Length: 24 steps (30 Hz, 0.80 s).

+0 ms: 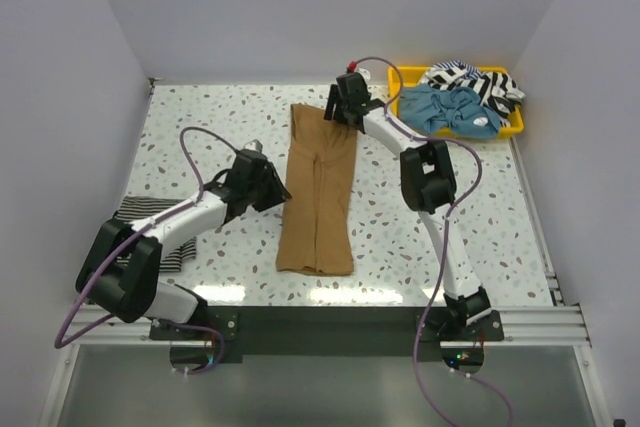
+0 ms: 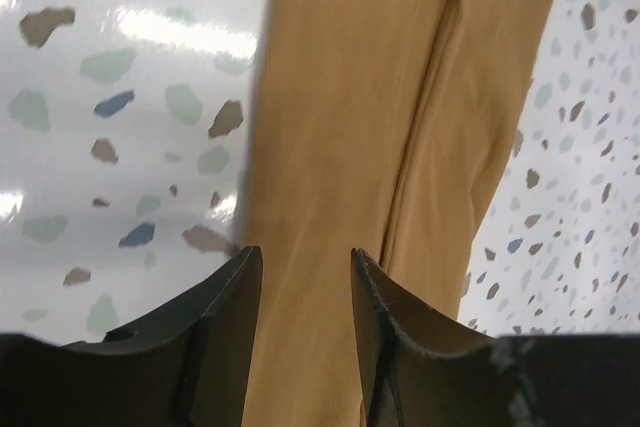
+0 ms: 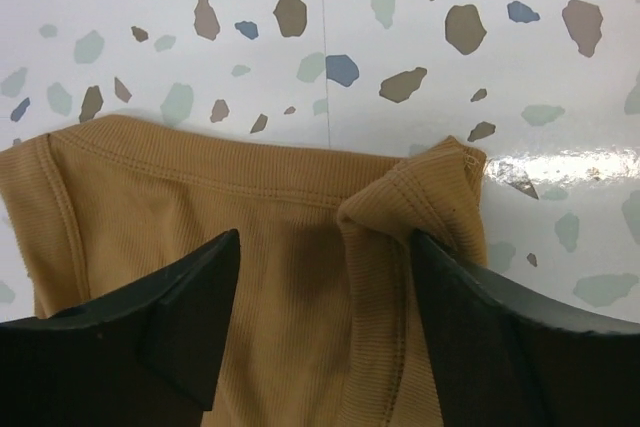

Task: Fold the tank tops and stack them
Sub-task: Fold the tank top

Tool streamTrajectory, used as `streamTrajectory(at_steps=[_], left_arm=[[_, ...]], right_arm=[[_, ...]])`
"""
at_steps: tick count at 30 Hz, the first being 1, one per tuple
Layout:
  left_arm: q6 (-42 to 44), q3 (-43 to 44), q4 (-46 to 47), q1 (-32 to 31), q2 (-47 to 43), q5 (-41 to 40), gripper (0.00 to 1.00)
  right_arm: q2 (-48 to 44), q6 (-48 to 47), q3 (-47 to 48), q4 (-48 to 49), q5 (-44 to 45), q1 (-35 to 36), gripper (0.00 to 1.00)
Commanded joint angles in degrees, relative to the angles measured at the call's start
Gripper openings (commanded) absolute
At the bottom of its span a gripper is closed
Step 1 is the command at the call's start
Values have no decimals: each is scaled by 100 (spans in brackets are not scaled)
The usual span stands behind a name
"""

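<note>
Mid bench: 1 tan tank top flat, folded lengthwise; left fingers part open at its left edge, right fingers wide open at its far end, both empty; 1 striped top at left edge; tray in far-right corner holds 1 blue top, 1 second striped top

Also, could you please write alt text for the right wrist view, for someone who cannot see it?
The open right gripper hovers over one end of a tan tank top lying on a speckled white table. One corner of the cloth is bunched up.
</note>
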Motion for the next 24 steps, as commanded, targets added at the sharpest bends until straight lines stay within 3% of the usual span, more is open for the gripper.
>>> streamTrajectory(at_steps=[1,5,12,14,15,16,18,19,20,24], left_arm=[[-119,187,-1225,-114,-333,-374,47],[-383,-23,-1861,-210,-771,-498,56],[-357,-937,-2038,-395,-1511,-261,58],[-383,-1086,-2134,-553,-1660,-260,58],[-392,-1148,-2161,-632,-1722,-260,58],[-409,-1210,-2144,-659,-1783,-260,58],[-410,-1421,-2021,-668,-1942,-85,58],[-392,-1474,-1907,-668,-1959,-58,57],[-331,-1544,-1776,-668,-1933,212,57],[-208,-1764,-1433,-694,-1986,617,56]], right_arm=[[-810,-243,282,20,-538,-43,75],[-1250,-120,460,-499,-644,-43,80],[-2155,126,-471,-1053,-741,-8,82],[-2767,231,-1252,-1265,-540,71,80],[-3041,267,-2195,-1030,-495,158,77],[-3383,310,-2204,-889,-451,212,76],[-4277,486,-3632,-660,-346,404,70],[-4535,574,-4429,-572,-293,501,62],[-5008,705,-4811,-510,-310,702,56],[-5740,1057,-6262,-439,-136,1317,53]])
